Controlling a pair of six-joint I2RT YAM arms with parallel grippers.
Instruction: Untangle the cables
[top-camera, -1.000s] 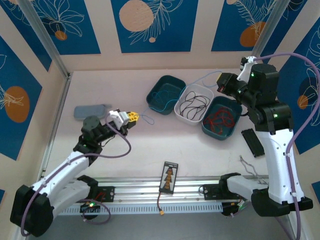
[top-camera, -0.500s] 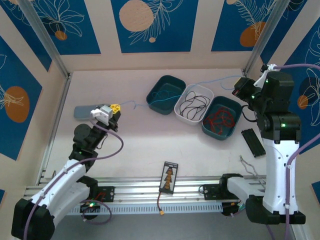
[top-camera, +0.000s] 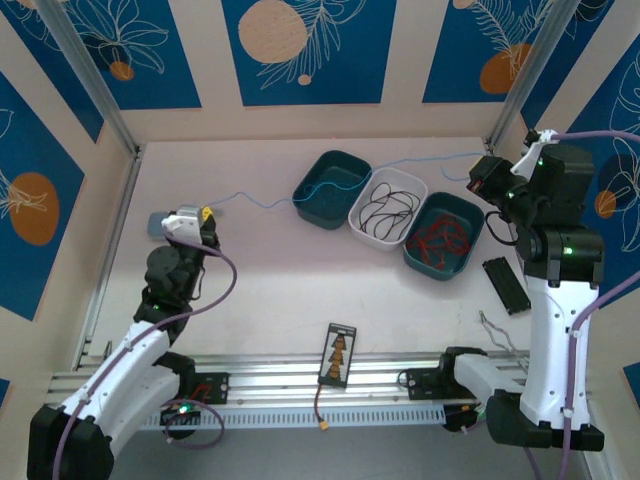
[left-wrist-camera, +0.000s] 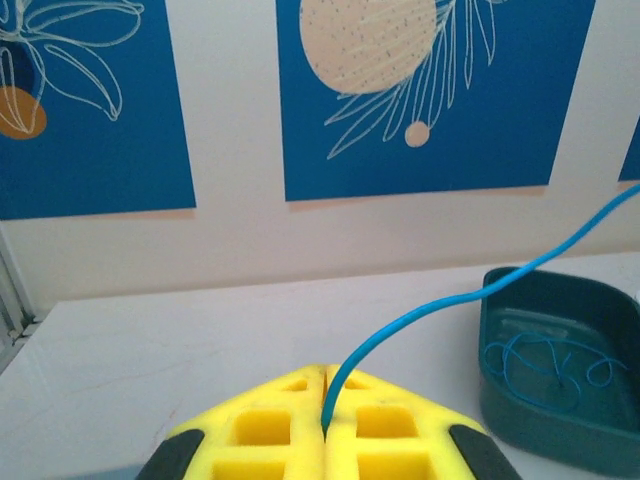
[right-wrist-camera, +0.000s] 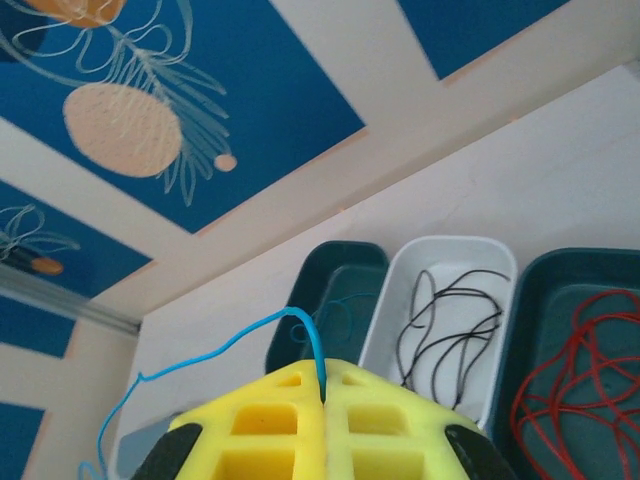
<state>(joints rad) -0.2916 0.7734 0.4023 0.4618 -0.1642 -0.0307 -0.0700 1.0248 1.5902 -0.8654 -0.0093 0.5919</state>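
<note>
One thin blue cable (top-camera: 262, 203) hangs stretched above the table between both grippers, passing over the left teal tray (top-camera: 335, 155). My left gripper (top-camera: 207, 212) is at the left and is shut on one end; its yellow fingers (left-wrist-camera: 390, 425) pinch the blue cable (left-wrist-camera: 450, 300). At the far right, raised, my right gripper (top-camera: 479, 172) is shut on the other end (right-wrist-camera: 318, 355). More blue wire (left-wrist-camera: 545, 360) lies in the left teal tray. Black wires (top-camera: 385, 212) lie in the white tray (top-camera: 398, 176). Red wires (top-camera: 440, 238) lie in the right teal tray (top-camera: 440, 270).
A grey flat pad (top-camera: 160, 224) lies under my left gripper. A black block (top-camera: 505, 285) sits at the right edge. A small card (top-camera: 339, 352) trailing a wire with an orange plug (top-camera: 324, 428) lies by the near rail. Patterned walls close in three sides.
My left gripper has pulled left and toward the back wall with the blue cable. My right gripper swung right and is still moving. The cable now spans much farther.
</note>
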